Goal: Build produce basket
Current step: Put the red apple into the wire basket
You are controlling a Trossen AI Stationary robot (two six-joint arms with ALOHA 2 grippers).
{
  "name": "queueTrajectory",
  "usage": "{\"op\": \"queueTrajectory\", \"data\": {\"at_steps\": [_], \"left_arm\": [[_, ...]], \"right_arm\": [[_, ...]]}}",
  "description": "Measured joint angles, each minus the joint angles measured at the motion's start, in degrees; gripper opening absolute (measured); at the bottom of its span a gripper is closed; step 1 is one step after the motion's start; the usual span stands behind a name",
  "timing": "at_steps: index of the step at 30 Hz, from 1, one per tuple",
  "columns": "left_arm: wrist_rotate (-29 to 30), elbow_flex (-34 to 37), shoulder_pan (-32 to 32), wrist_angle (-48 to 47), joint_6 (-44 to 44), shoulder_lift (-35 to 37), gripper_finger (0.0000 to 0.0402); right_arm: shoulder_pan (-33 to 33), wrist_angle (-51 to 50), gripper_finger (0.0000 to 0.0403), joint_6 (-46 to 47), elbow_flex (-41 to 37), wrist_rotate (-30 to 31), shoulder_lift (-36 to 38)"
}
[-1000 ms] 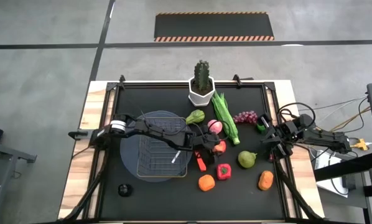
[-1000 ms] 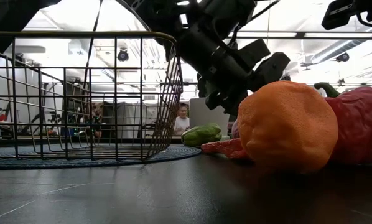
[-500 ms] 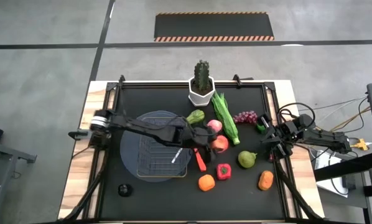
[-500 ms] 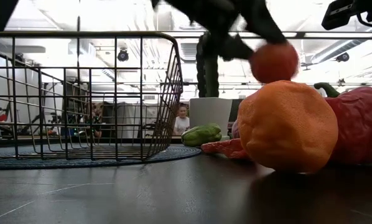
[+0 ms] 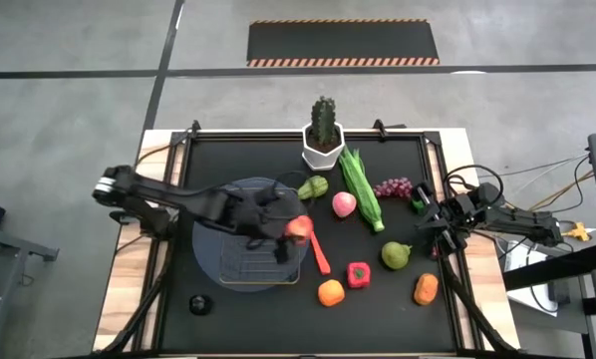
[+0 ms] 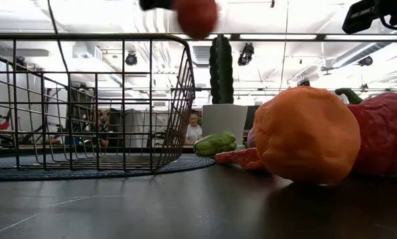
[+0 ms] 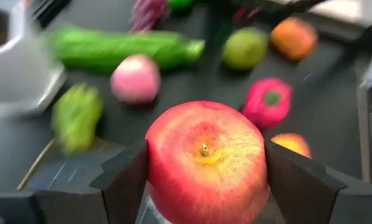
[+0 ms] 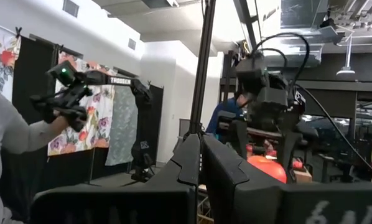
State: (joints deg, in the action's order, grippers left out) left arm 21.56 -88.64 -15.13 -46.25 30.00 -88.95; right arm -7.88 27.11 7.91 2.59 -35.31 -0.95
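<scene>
From above, my left gripper (image 5: 296,228) holds a red apple (image 5: 299,229) over the right edge of the basket (image 5: 258,261), from table level the apple (image 6: 196,14) hangs above the rim, my wrist shows 2 fingers (image 7: 120,180) clamping it, and my right gripper (image 5: 425,217) waits closed at the table's right edge

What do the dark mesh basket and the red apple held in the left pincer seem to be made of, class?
The shallow dark wire-mesh basket: thin metal wire, probably dark-coated, since you see straight through its open grid. The red-and-yellow apple held between the left pincer's fingers: likely moulded plastic or foam, given its smooth, even skin with a soft sheen; the exact material is uncertain.
</scene>
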Motion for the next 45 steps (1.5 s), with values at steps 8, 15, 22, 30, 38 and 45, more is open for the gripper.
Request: {"op": "queueTrajectory", "data": {"at_steps": [8,15,22,30,38,45], "left_arm": [[6.0,3.3,-1.7,-18.4,16.1,3.2,0.0274],[6.1,11.9,0.7,-10.8,17.8,0.1,0.0274],[4.6,17.1,3.4,-6.3,19.2,-3.7,0.0274],[3.2,18.9,4.9,-6.8,19.3,-6.5,0.0274],[3.2,20.3,5.0,-6.6,19.3,-8.2,0.0274],[4.0,20.8,5.0,-6.7,20.6,-8.2,0.0278]], "right_arm": [[0.0,-0.5,0.0009,-0.5,0.0,0.8,-0.3],[0.0,-0.7,0.0009,-0.6,0.0,0.9,-0.3],[0.0,-0.8,0.0009,-1.2,0.0,0.9,-0.3],[0.0,-0.9,0.0009,-1.2,0.0,0.9,-0.3],[0.0,-1.0,0.0009,-1.1,0.0,0.9,-0.3],[0.0,-1.1,0.0009,-1.1,0.0,0.9,-0.3]]}}
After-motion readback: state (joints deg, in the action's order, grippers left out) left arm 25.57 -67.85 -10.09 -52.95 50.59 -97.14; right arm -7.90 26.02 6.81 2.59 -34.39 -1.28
